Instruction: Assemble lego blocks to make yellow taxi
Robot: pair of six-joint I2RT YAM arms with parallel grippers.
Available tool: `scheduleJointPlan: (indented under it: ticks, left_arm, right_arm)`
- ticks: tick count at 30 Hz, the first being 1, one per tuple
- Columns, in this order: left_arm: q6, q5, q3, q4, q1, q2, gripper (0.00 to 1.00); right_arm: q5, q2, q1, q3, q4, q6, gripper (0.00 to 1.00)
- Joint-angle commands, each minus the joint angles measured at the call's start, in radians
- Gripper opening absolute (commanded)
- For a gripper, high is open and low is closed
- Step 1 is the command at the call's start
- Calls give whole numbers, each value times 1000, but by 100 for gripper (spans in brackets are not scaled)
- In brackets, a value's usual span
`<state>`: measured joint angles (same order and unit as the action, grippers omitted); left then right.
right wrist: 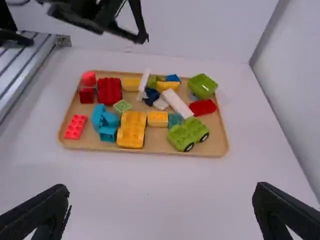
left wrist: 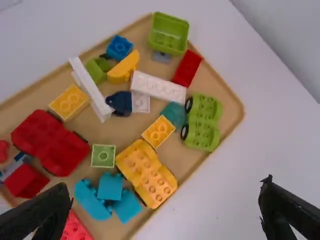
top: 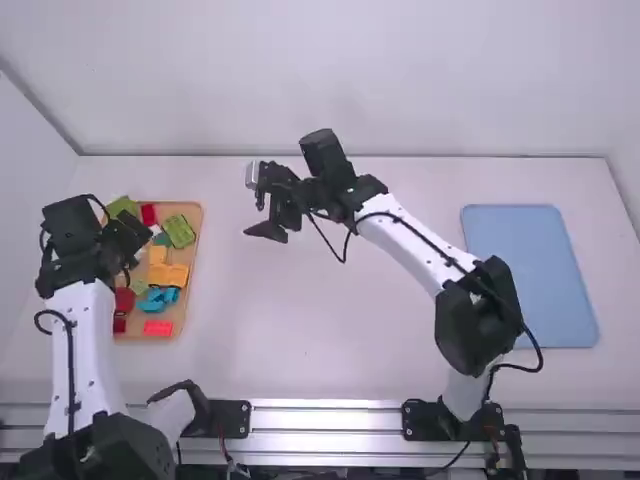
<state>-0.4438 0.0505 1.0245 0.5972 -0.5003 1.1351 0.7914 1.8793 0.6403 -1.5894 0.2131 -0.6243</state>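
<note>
Long, waisted yellow plastic brick (left wrist: 146, 175), lying in a shallow tan tray (left wrist: 227, 100) below the left gripper (top: 138, 245).
Just beside it, chunky bright-blue plastic bricks (left wrist: 111, 187), a square pale-green plastic brick (left wrist: 103, 156) and a small rectangular yellow plastic brick (left wrist: 158, 131). Farther out in the same tray under the left gripper, a waisted red plastic brick (left wrist: 49, 142), a long white plastic brick (left wrist: 159, 87) and a waisted green plastic base with black wheels (left wrist: 202, 122). Left gripper spread wide and empty above them. Well apart from the tray, right gripper (top: 256, 203) over the white table (top: 330, 330), also spread and empty. Beyond the right gripper, on the side away from the tray, a flat blue rectangular mat (top: 530, 270).
</note>
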Motion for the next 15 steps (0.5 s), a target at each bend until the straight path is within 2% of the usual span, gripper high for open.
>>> scheduleJointPlan:
  ticks: [1,5,11,15]
  left_arm:
    - [24,-17,43,26,-18,24,99]
    - [40,-16,165,236,4,114,99]
    - [35,3,332,395,68,343,99]
    - [-106,19,373,448,71,486,99]
  right_arm:
    - [-18,-48,18,17,-3,-10,98]
    - [-58,-48,23,32,-23,-8,98]
    - [-23,-48,22,32,-32,-8,98]
    - [-23,-48,22,32,-33,-8,98]
